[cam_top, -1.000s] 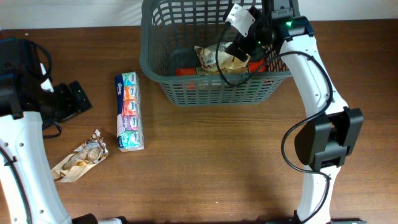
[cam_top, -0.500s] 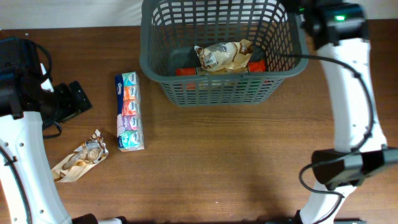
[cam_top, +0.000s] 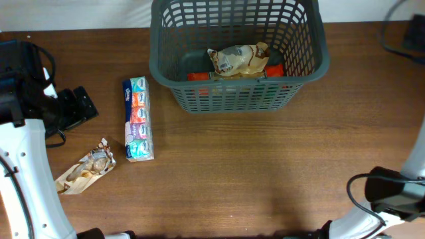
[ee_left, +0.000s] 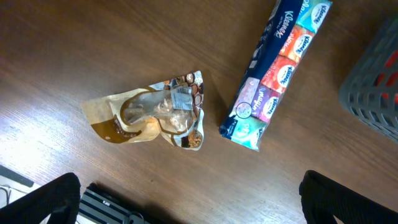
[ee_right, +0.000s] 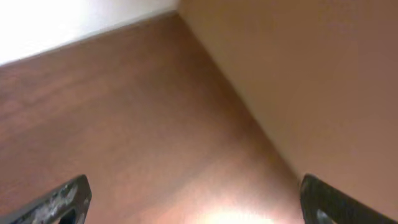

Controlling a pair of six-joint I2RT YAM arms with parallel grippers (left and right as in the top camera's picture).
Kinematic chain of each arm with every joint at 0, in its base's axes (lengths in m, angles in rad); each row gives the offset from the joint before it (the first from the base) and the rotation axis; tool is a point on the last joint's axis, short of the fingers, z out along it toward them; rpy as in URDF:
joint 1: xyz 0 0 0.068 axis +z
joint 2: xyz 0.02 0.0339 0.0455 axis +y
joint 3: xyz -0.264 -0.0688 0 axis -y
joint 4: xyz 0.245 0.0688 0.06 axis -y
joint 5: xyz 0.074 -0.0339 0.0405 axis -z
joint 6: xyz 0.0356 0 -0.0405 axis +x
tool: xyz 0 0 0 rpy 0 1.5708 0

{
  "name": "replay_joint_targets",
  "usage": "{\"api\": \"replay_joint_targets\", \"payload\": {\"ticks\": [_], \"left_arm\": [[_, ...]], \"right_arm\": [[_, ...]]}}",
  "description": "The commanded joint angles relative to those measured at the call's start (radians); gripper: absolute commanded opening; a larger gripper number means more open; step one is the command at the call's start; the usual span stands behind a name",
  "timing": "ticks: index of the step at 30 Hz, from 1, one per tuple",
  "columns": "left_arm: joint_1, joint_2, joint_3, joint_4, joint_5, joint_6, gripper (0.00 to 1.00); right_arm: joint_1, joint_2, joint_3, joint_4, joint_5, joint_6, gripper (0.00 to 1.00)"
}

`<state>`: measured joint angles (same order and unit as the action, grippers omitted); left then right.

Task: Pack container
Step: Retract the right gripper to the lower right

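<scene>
Container (cam_top: 232,97) sits at the far edge of the surface (cam_top: 252,172), a dark grey slotted basket holding a cream-and-brown snack bag (cam_top: 239,60) on top of something red (cam_top: 275,70) that we cannot identify. Two groceries lie outside it, well to its left: a Kleenex tissue multipack (ee_left: 273,68) and, near that, a crinkled snack packet (ee_left: 155,115). Our left hand (ee_left: 199,205) hovers above both, fingers spread wide and empty. Our right hand (ee_right: 199,202) is spread and empty too, with only blurred bare wood below it.

We judge the step in hand to be a left-hand pick of one loose item, and the multipack, nearer the basket, looks the easier. We should turn the wrist so the fingers cross its narrow width at mid-length, then come straight down until they straddle it before closing. The film wrap may slip, so a firm, centred grip matters. We lift well above the rim before crossing, and release low over the bare left part of the basket floor rather than onto the bag
</scene>
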<state>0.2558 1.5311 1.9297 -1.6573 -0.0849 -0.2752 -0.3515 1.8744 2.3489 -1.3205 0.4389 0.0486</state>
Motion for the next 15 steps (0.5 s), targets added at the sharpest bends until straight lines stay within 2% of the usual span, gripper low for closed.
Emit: {"api": "replay_joint_targets", "payload": {"ticks": [1,5,8,15], "left_arm": [[0.005,0.003,-0.001,-0.001,0.003,0.015,0.99],[0.005,0.003,-0.001,-0.001,0.003,0.015,0.99],[0.005,0.003,-0.001,-0.001,0.003,0.015,0.99],[0.005,0.003,-0.001,-0.001,0.003,0.015,0.99]], "right_arm": [[-0.096,-0.024,0.009,-0.038,-0.031,0.187,0.99],[-0.198,-0.02,0.003,-0.061,-0.116,0.284,0.99],[-0.245,-0.02,-0.019,-0.061,-0.187,0.283,0.99],[-0.263,-0.02,-0.143,-0.048,-0.197,0.283,0.99]]}}
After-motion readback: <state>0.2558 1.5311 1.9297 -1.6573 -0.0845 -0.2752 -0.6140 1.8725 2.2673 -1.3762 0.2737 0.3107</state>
